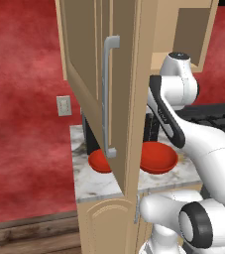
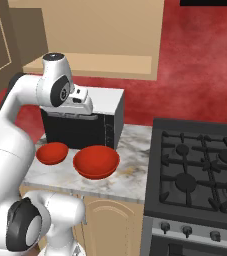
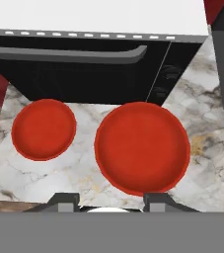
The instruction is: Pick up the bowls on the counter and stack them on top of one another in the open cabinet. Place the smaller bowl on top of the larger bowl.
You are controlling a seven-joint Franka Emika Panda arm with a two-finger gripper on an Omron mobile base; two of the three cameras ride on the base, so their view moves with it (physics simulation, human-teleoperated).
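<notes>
Two glossy red bowls sit side by side on the marble counter (image 3: 86, 170), in front of a black microwave. The smaller bowl (image 3: 43, 128) is on the left and the larger bowl (image 3: 142, 147) on the right, a small gap apart. They also show as the smaller bowl (image 2: 51, 152) and the larger bowl (image 2: 96, 161). My gripper (image 3: 111, 201) hovers high above them, open and holding nothing, its fingertips (image 3: 64, 200) spread over the counter's front edge. The open cabinet (image 1: 193, 34) hangs above, and its door (image 1: 119, 99) partly hides the smaller bowl (image 1: 100, 161) and the larger bowl (image 1: 158, 158).
The microwave (image 2: 85, 125) stands against the wall right behind the bowls. A black stovetop (image 2: 200, 165) adjoins the counter on the right. The cabinet door with its grey bar handle (image 1: 108, 94) juts out toward the base, close to my arm. A wall outlet (image 1: 63, 105) sits at the left.
</notes>
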